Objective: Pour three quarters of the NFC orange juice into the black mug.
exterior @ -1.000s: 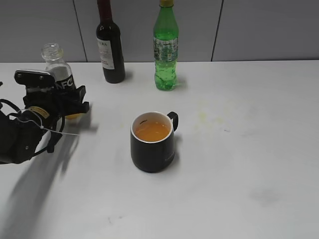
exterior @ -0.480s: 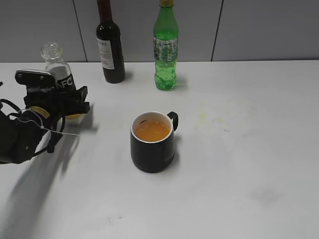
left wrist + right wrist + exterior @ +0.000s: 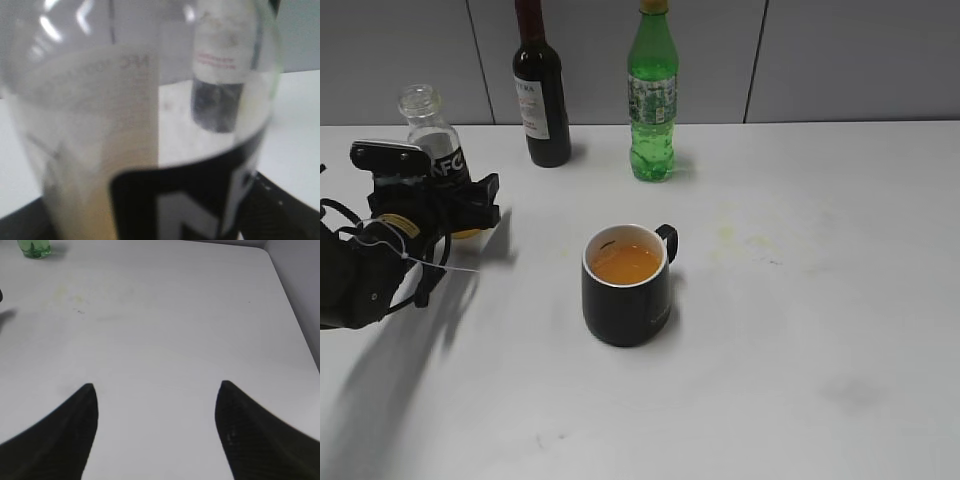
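Left tool open around upright NFC orange juice bottle, nearly empty, frame left; black mug centre holds juice, pour looks done; right tool spread, idle

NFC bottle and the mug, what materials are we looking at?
NFC orange juice bottle: clear plastic by the look, glossy; the table shows through its wall in the left wrist view; glass not excluded. Black mug: likely ceramic, matte black outside, white inside, thick rim.

Black mug holds orange liquid; clear NFC orange juice has black, white-lettered label
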